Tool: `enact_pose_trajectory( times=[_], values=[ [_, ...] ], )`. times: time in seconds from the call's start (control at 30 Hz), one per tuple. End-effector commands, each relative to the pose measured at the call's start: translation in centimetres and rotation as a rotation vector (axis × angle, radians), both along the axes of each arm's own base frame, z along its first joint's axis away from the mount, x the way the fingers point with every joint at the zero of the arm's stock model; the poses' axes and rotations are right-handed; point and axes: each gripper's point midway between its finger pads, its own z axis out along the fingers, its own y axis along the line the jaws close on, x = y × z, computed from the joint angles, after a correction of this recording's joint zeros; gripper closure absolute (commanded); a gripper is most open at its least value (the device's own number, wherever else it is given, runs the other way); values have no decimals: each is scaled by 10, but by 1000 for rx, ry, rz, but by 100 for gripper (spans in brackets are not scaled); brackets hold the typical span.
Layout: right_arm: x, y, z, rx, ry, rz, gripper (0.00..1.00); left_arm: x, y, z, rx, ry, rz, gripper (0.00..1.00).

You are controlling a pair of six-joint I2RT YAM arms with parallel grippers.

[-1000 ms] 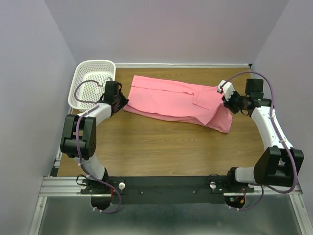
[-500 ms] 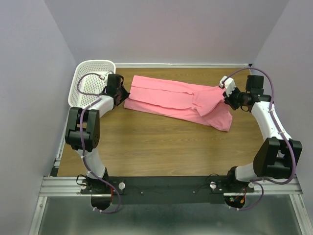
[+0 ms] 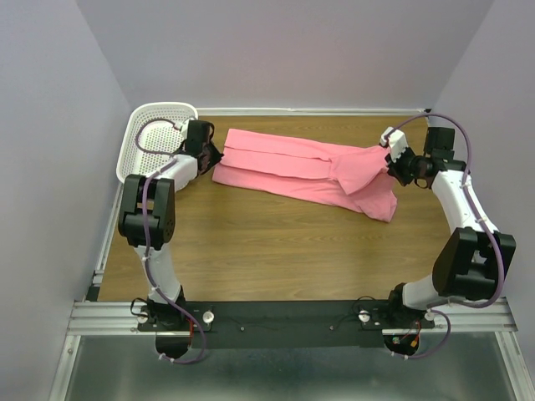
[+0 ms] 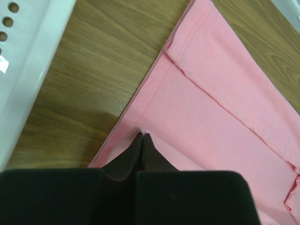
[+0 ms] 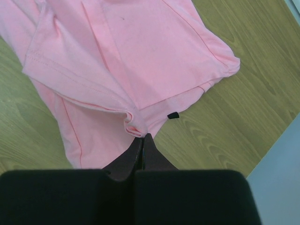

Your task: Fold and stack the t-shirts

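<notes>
One salmon-pink t-shirt (image 3: 301,171) lies folded lengthwise in a long band across the far half of the table. My left gripper (image 3: 216,156) is shut on the t-shirt's left edge (image 4: 141,133), pinching the hem between its black tips. My right gripper (image 3: 386,163) is shut on a bunched fold (image 5: 136,126) at the right end, lifting it slightly off the wood. The pink cloth (image 4: 225,117) fills the right half of the left wrist view. In the right wrist view the t-shirt (image 5: 136,56) shows layered folds and a small black tag (image 5: 173,115).
A white perforated basket (image 3: 155,138) stands at the far left corner, right behind my left gripper; its rim (image 4: 28,79) shows in the left wrist view. Grey walls close in the table on three sides. Bare wooden tabletop (image 3: 276,251) lies between the shirt and the arm bases.
Both grippers have moved toward the far edge, carrying the t-shirt's ends with them. The cloth's upper layer has shifted back and looks more stretched.
</notes>
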Motion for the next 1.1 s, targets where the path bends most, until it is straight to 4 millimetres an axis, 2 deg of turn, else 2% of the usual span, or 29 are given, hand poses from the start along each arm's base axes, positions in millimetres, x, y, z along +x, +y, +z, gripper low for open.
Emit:
enact_pose_trajectory(
  times=[0.0, 0.57, 1.07],
  values=[
    [13, -2, 12, 20, -37, -8, 99, 10, 10, -1, 42, 6, 27, 100],
    [23, 0, 5, 53, -14, -7, 99, 17, 12, -16, 63, 41, 34, 100],
    [32, -3, 5, 59, -10, -22, 99, 25, 11, -17, 65, 48, 28, 100]
  ],
)
